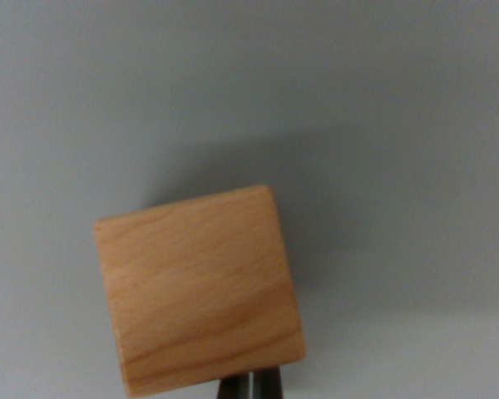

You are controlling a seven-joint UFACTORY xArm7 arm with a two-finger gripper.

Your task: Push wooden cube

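The wooden cube (198, 291) sits on a plain grey surface (382, 125), in the lower middle of the wrist view, slightly toward the wrist view's left. Its visible face is light wood with grain lines running roughly across it, and the block is turned a little, so its edges are not square to the frame. A soft shadow falls on the surface above and to the wrist view's right of the cube.

At the bottom edge, the gripper (250, 385) shows only as two dark fingertips with a thin pale line between them; the fingers appear closed together, holding nothing. The tips lie right at the cube's lower edge, apparently touching it, though actual contact cannot be confirmed.
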